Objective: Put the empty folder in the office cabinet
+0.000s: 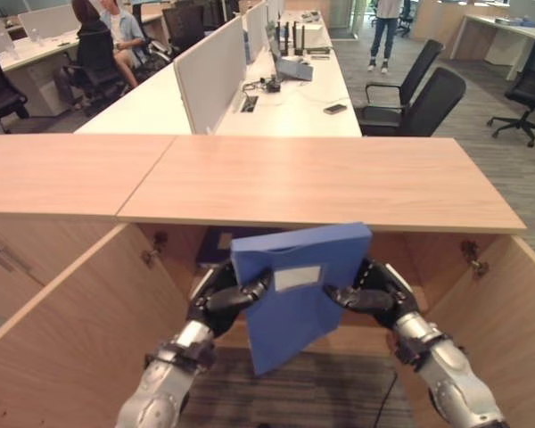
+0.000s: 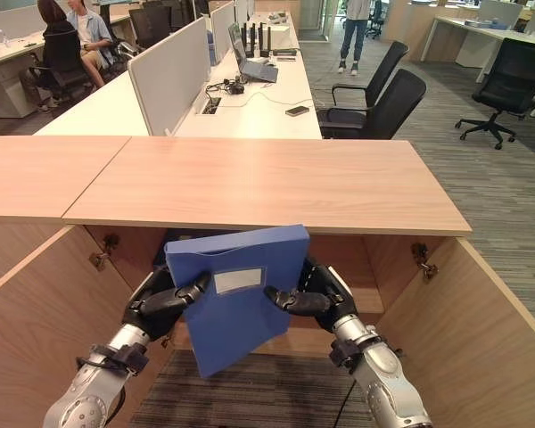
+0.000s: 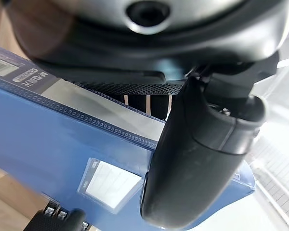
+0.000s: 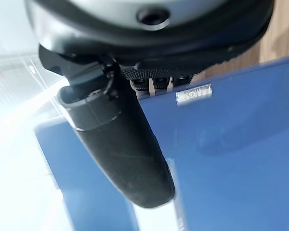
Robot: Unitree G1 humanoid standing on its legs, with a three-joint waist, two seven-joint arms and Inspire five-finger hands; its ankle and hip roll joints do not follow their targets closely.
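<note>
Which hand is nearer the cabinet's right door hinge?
Right. The right hand grips the blue folder's right edge, on the same side as the hinge; the left hand grips the opposite edge.

White desks, black office chairs (two seated people beyond).

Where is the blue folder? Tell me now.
In the head views, the blue folder is centre-low, held tilted between the left hand and right hand before the open cabinet, not yet inside.
</note>
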